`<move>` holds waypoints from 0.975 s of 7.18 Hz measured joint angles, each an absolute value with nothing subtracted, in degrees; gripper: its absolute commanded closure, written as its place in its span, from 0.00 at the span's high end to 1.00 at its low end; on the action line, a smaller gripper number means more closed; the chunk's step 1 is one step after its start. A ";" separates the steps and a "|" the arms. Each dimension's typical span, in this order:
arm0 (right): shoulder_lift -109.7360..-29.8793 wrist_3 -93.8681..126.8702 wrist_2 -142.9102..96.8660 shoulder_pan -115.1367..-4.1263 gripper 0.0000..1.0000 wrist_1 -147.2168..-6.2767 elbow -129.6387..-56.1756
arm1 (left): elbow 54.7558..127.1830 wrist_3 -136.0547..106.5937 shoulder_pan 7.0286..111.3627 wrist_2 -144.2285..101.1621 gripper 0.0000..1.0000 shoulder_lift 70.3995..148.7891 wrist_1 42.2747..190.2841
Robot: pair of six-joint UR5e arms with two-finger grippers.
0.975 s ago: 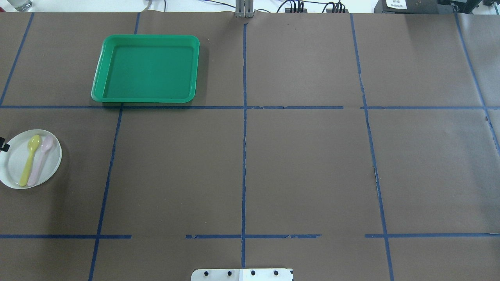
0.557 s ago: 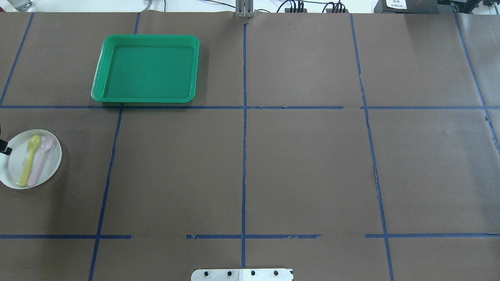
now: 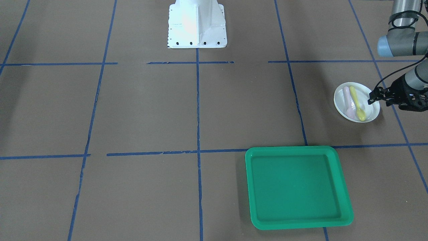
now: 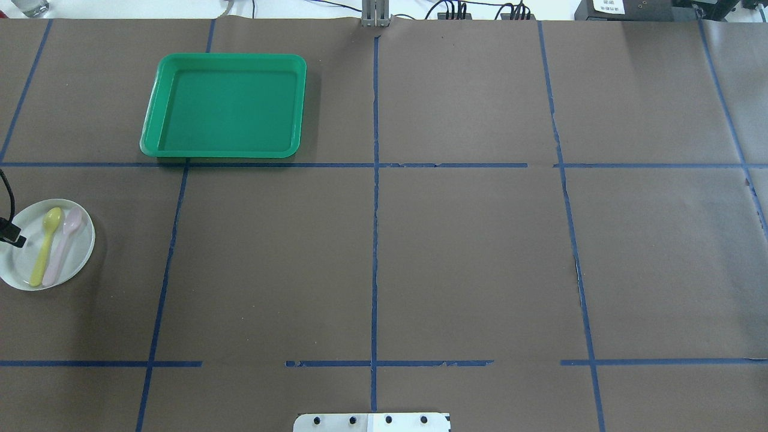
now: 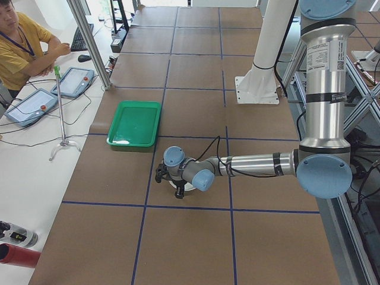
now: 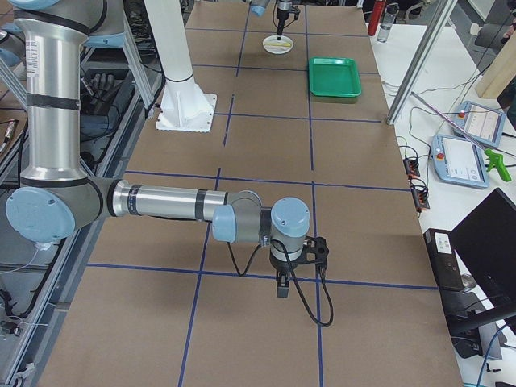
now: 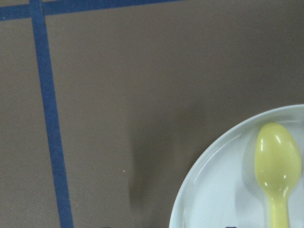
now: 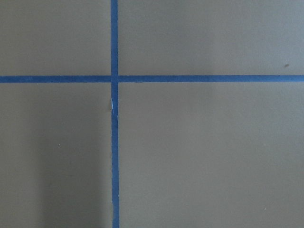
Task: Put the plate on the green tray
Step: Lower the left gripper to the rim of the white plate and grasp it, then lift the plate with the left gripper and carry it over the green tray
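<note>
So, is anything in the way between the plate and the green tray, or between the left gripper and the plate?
Nothing visible does. Only brown table surface lies between the plate and the empty green tray, and the left gripper is at the plate's rim. A yellow spoon and a pink spoon lie on the plate.

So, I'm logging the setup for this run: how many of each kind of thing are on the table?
tray: 1
plate: 1
spoons: 2, a yellow spoon and a pink spoon, both lying on the plate
total: 4
</note>
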State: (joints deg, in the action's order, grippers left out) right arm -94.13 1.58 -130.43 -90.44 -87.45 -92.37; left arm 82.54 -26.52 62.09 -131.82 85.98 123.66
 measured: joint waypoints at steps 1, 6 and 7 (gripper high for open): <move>-94.13 1.58 -130.43 -90.44 1.00 -87.45 -92.37 | 82.52 -26.45 61.78 -131.84 0.00 85.99 123.66; -94.13 1.58 -130.43 -90.44 1.00 -87.45 -92.37 | 89.53 -30.11 62.29 -143.72 0.00 87.32 126.30; -94.13 1.58 -130.43 -90.44 1.00 -87.43 -92.38 | 91.15 -36.74 62.55 -146.98 0.00 90.67 126.69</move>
State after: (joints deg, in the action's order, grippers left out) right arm -94.13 1.58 -130.43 -90.44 -87.43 -92.38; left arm 91.15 -36.74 62.55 -146.98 90.67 126.69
